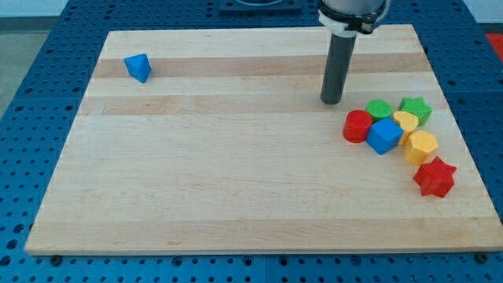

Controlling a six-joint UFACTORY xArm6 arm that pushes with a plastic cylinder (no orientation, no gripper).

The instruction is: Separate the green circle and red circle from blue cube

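The rod's tip (332, 101) rests on the wooden bench (236, 173); as a bare end effector it grasps nothing. It is up and left of a tight cluster. There the green circle (380, 109) and red circle (357, 126) touch the blue cube (383, 135), hemmed by a yellow heart (406, 121), green star (415, 108) and yellow hexagon (420, 146). A red star (435, 177) lies below; a blue pointed block (137, 67) sits far left. A blue perforated surface (47, 71) surrounds the bench.

We can read no text, label, brand, number or sign anywhere; the pale wooden counter (236, 157) carries bare grain only; the small coloured blocks and our dark straight rod show plain, unmarked surfaces.
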